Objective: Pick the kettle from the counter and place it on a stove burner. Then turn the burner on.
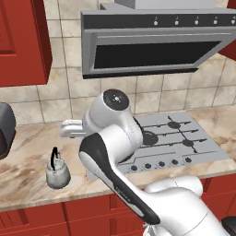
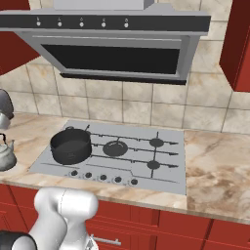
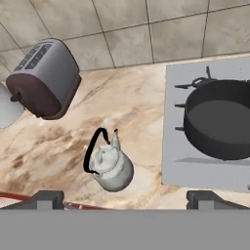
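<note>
Your tool (image 3: pixel 125 197) hangs above the tabletop (image 3: pixel 58 146) with its two fingertips spread wide and nothing between them, so the reach for the kettle (image 3: pixel 112 167) is the step in hand. In the hand view the kettle sits on the marbled stone just ahead of the fingertips and a little to the left of the gap, upright, with its thin black handle arching over the lid and its short spout pointing away from you. It stands apart from the toaster (image 3: pixel 44 80) behind it and from the grey cooktop (image 3: pixel 176 161) to the right, so you have free room on both sides.

Bring the tool over until the handle's arch lies midway between the fingers, then turn the wrist so the fingers close across the thin bar, not along it. Come straight down; a slanted approach will probably nudge the light kettle and slide it on the smooth stone. Close only once the bar sits deep between the pads.

Plan the carry now. The black pot (image 2: pixel 71 145) takes up the near left corner of the cooktop, so aim for a free small burner (image 2: pixel 156 142) further right, and lift high enough to clear the pot's rim. The knobs (image 2: pixel 102 177) line the cooktop's front edge.
</note>
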